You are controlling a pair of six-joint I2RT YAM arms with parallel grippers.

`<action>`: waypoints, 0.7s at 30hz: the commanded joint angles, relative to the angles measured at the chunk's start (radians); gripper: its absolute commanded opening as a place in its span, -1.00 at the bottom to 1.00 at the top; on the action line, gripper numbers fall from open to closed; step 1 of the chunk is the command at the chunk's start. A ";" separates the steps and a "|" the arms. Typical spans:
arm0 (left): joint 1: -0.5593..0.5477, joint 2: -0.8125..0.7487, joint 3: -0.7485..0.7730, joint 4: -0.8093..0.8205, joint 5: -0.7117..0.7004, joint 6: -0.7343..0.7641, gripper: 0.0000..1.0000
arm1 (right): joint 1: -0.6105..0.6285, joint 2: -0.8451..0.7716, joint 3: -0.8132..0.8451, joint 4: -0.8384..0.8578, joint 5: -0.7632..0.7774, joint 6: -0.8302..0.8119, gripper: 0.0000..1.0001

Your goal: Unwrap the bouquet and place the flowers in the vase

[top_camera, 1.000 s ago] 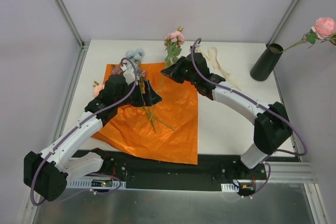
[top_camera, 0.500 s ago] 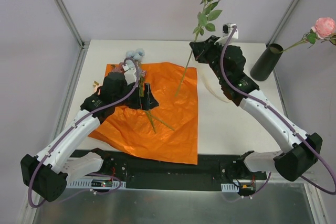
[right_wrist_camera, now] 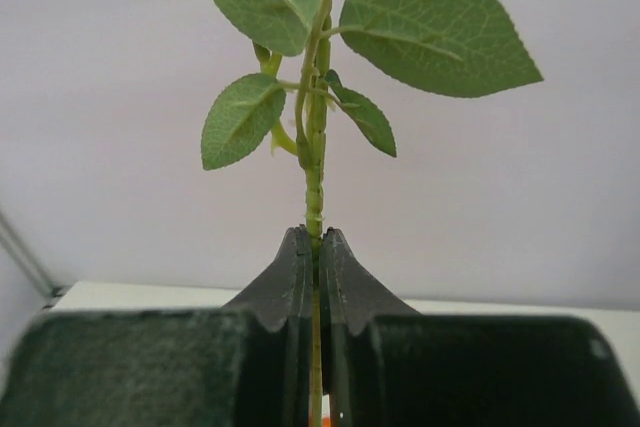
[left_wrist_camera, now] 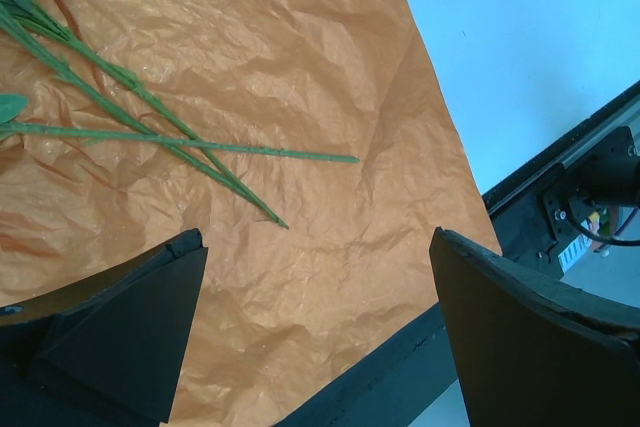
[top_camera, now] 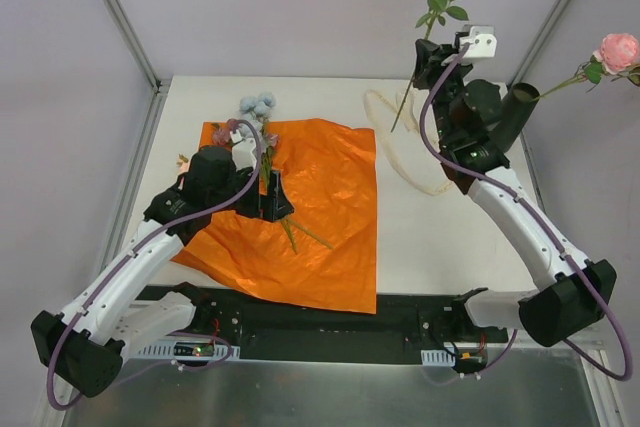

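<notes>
Left gripper [top_camera: 274, 197]: over the last second its jaws have stayed at their widest. It holds nothing and hovers just above the loose stems [left_wrist_camera: 190, 142].
Orange paper [top_camera: 335, 197]: one sheet, lying open and crumpled on the table [top_camera: 440, 237], so the unwrapping looks done.
Flowers on the paper: a pale blue cluster [top_camera: 258, 104], a mauve bloom [top_camera: 226, 132] and a peach bloom [top_camera: 183, 160] at the left edge. The left wrist view shows two clear stem ends, so at least two are left to move.
Cream ribbon [top_camera: 400, 152]: one, loose on the table just right of the paper, uncovered now that the right arm has swung away.
Right gripper [right_wrist_camera: 315, 247]: pinched tight on one leafy stem [right_wrist_camera: 314, 137]. A second ago it was low at the paper's far edge; it is now lifted high and carried rightward, and the bloom is out of the top of the view.
Vase [top_camera: 524, 97]: one, upright at the far right corner, partly behind the right arm.
Pink rose [top_camera: 618, 50]: one, already in the vase and leaning right.
Meaning: a second flower seems to be on its way in.
</notes>
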 commanded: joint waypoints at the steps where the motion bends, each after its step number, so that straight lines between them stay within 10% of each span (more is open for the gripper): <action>1: -0.010 -0.040 -0.007 -0.017 -0.003 0.033 0.98 | -0.051 -0.015 0.039 0.197 -0.006 -0.214 -1.00; 21: -0.010 -0.020 0.004 -0.018 -0.010 0.036 0.98 | -0.542 0.192 0.115 0.517 -0.194 -0.389 -1.00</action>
